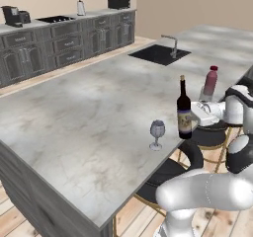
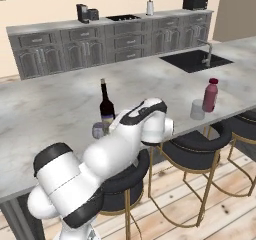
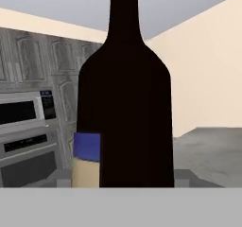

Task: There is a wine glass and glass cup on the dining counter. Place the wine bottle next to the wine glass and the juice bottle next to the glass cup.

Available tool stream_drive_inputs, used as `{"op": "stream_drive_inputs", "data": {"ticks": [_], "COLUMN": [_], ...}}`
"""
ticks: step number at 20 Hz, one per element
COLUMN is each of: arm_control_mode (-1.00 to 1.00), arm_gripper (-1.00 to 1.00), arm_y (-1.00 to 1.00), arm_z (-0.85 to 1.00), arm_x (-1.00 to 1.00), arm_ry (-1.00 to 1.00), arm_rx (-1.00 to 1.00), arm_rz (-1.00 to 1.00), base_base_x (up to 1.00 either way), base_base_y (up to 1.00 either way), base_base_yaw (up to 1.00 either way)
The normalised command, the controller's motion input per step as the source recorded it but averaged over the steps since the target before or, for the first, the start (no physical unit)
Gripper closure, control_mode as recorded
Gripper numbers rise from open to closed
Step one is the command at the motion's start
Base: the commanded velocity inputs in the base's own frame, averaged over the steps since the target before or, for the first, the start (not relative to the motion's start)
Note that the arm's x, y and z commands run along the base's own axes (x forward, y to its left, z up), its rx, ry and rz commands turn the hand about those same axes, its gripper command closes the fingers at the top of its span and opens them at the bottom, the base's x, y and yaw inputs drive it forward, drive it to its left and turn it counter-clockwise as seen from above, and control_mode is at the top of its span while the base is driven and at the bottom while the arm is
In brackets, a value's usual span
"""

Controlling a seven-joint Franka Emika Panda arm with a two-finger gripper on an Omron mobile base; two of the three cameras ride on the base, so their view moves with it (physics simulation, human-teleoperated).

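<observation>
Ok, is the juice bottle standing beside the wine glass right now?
No, in the left base view the juice bottle stands by the glass cup, while the wine glass stands further along beside the wine bottle.

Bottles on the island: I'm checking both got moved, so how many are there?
2. The wine bottle stands near the front edge beside the wine glass; the juice bottle stands further along, by the glass cup.

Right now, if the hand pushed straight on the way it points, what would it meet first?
The tall dark glass wine bottle, directly ahead and very close; contact may already exist, though the fingertips' state is unclear. Behind it stand grey cabinets.
</observation>
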Motion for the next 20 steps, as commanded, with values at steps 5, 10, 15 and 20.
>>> {"op": "stream_drive_inputs", "data": {"ticks": [5, 10, 15, 20], "arm_control_mode": [-1.00, -1.00, -1.00, -1.00], "arm_gripper": [1.00, 1.00, 1.00, 1.00], "arm_y": [-0.11, -0.04, -0.02, -0.02], "arm_z": [-0.19, -0.22, -0.21, -0.23], "arm_x": [0.29, 0.24, 0.23, 0.17], "arm_ry": [-0.03, -0.01, -0.01, -0.01], "arm_rx": [0.05, 0.00, 0.11, 0.18], "arm_rz": [0.18, 0.15, 0.14, 0.11], "base_base_x": [0.00, 0.00, 0.00, 0.00], "base_base_y": [0.00, 0.00, 0.00, 0.00], "base_base_yaw": [0.00, 0.00, 0.00, 0.00]}}
